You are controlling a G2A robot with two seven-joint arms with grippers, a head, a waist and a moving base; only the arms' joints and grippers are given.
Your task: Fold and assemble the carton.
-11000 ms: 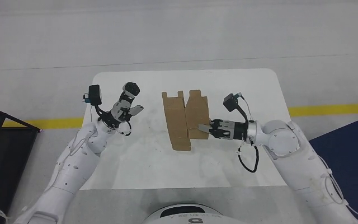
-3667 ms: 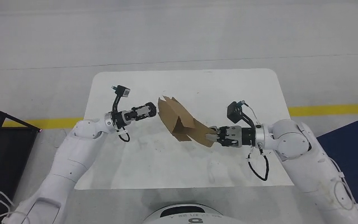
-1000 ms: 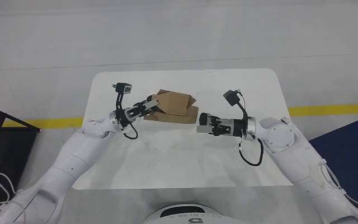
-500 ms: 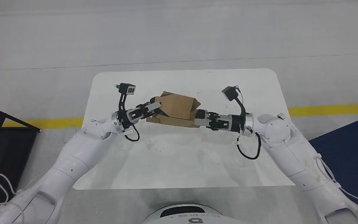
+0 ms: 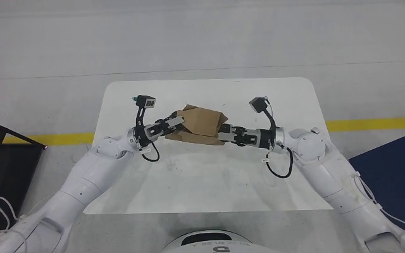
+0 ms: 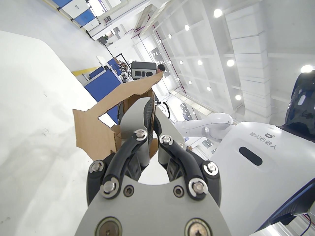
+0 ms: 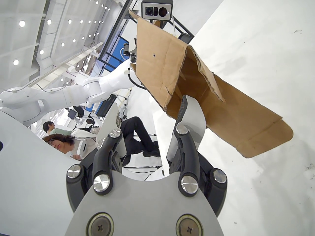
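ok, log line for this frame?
carton: partly opened, between both hands over table | left hand: shut on carton edge | right hand: open, one finger at its open end | assembly: unfinished

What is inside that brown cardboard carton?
Through the brown cardboard carton's open end: bare cardboard walls, and one finger of the right tool at the mouth. Deeper inside is covered by its own panels.
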